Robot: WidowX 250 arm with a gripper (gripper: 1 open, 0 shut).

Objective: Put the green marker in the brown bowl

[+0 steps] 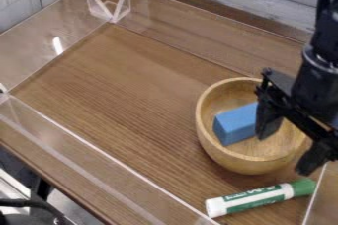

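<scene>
Camera view, that's the one I'm matching from where I stand. What can you see?

A round, light-brown wooden bowl with a thick rim point(211, 148), and a blue block shaped like a brick point(238, 123) sitting inside it.

Where's the marker?

The fat white marker with green print and a green cap point(260, 198) is lying on the wooden table point(113, 96), near the bowl and outside it. Its green cap points to the right side of the picture.

Does it say anything?

There's green writing along its white part, but it's too small and blurry for me to read. I can't make out a brand name.

Any words on the block?

None that I can read. It just looks blue, with a lighter top.

And the robot's hand?

The black robot gripper point(288, 150) is over the right part of the bowl. Its fingers are wide apart, and the marker isn't in them.

What's that clear stuff?

A see-through plastic wall point(93, 160) runs along the side of the table.
</scene>
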